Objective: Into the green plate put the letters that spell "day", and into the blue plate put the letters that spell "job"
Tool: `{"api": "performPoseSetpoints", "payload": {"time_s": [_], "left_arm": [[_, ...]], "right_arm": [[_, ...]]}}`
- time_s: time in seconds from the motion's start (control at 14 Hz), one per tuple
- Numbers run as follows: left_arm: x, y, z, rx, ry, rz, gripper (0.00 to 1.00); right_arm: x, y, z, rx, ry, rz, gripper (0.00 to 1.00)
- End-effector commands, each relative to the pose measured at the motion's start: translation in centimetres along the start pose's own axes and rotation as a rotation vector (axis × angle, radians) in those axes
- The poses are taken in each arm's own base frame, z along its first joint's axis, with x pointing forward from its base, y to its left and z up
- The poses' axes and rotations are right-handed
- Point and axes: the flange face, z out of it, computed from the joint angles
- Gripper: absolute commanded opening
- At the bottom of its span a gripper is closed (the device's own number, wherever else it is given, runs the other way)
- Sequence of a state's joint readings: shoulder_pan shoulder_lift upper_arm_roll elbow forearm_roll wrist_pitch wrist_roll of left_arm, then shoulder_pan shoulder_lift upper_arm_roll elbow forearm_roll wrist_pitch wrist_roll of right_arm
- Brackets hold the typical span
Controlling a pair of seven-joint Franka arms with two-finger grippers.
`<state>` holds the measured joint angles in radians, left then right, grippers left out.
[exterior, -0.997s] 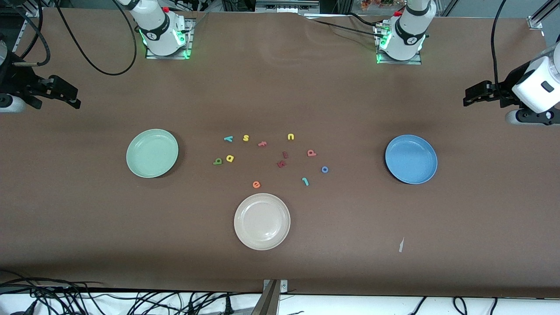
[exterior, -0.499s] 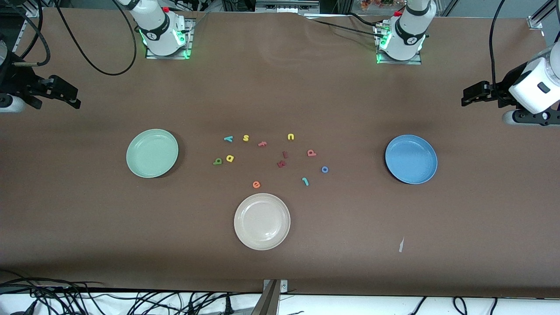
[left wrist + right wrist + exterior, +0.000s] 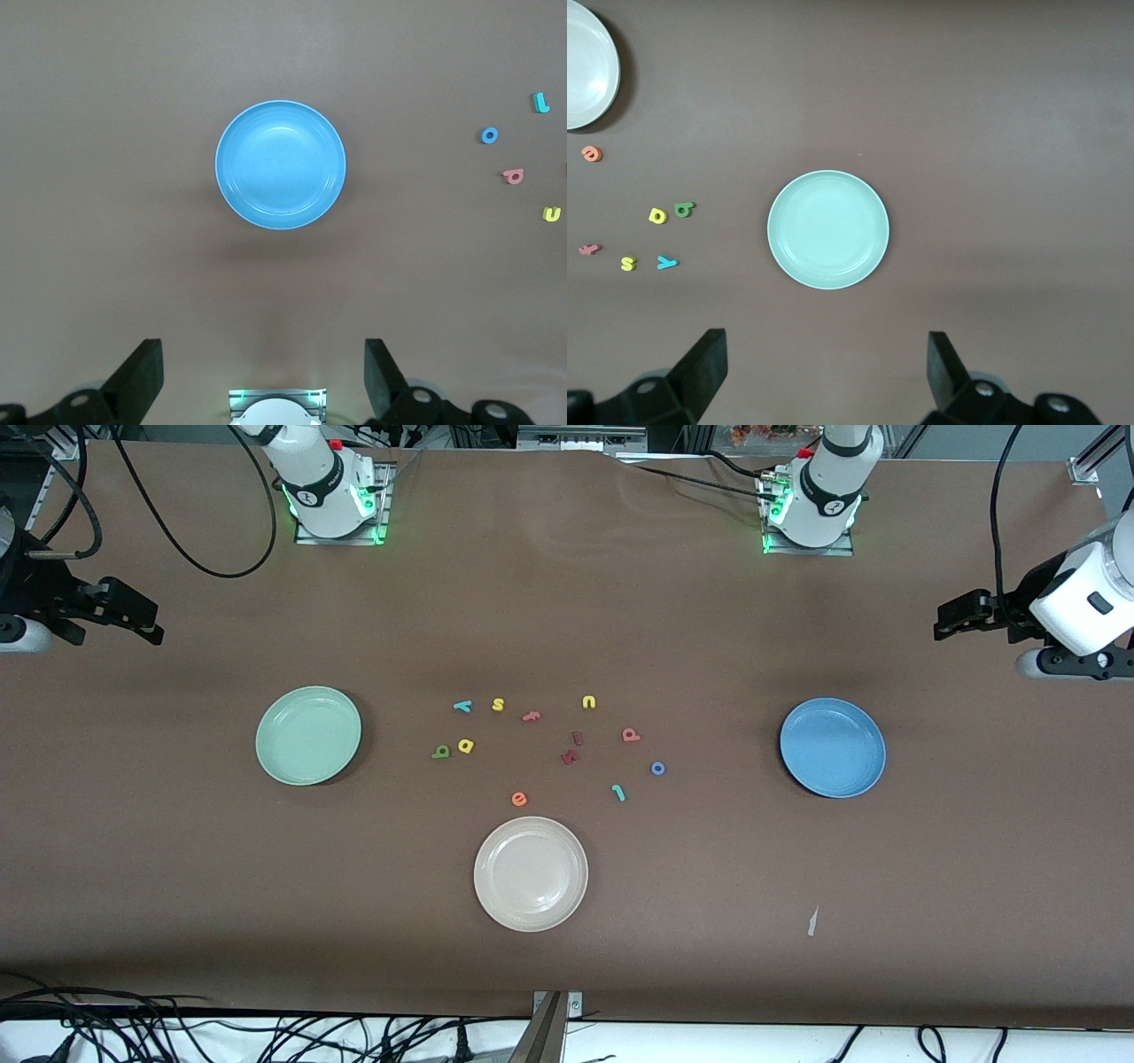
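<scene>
The green plate [image 3: 308, 735] [image 3: 827, 229] lies toward the right arm's end and the blue plate [image 3: 833, 747] [image 3: 281, 165] toward the left arm's end. Both hold nothing. Between them lie the teal "y" [image 3: 462, 707], a yellow looped letter [image 3: 465, 746] and an olive-green one [image 3: 440, 752]. Nearer the blue plate lie a salmon-pink looped letter [image 3: 630, 734], the blue "o" [image 3: 657, 768] and the teal "j" [image 3: 618, 792]. My left gripper [image 3: 943, 622] [image 3: 263, 372] hangs open, high over the table's end by the blue plate. My right gripper [image 3: 156, 627] [image 3: 827, 367] hangs open, high over the end by the green plate.
A cream-white plate [image 3: 531, 873] lies nearer the front camera than the letters. Mixed in with the letters are a yellow "s" [image 3: 498, 705], a yellow "u" [image 3: 589, 702], an orange "e" [image 3: 519, 799], a salmon "f" [image 3: 531, 716] and two dark red letters [image 3: 570, 757]. Cables hang along the table's edges.
My left gripper has hardly moved. The right arm, the plates and the letters have not moved.
</scene>
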<state>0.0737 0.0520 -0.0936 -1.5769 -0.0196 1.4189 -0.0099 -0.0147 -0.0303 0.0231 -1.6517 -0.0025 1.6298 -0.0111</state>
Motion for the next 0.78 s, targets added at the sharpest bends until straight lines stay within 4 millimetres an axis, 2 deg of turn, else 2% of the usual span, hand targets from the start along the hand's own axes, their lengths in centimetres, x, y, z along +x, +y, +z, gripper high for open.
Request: {"api": "performPoseSetpoints", "payload": {"time_s": [0.0, 0.71], "left_arm": [[0.02, 0.05, 0.06, 0.033, 0.006, 0.023, 1.00], [0.02, 0.13, 0.13, 0.033, 0.004, 0.025, 1.00]], "right_arm": [[-0.45, 0.11, -0.19, -0.001, -0.002, 0.004, 1.00], [-0.40, 0.45, -0.12, -0.001, -0.002, 0.010, 1.00]]}}
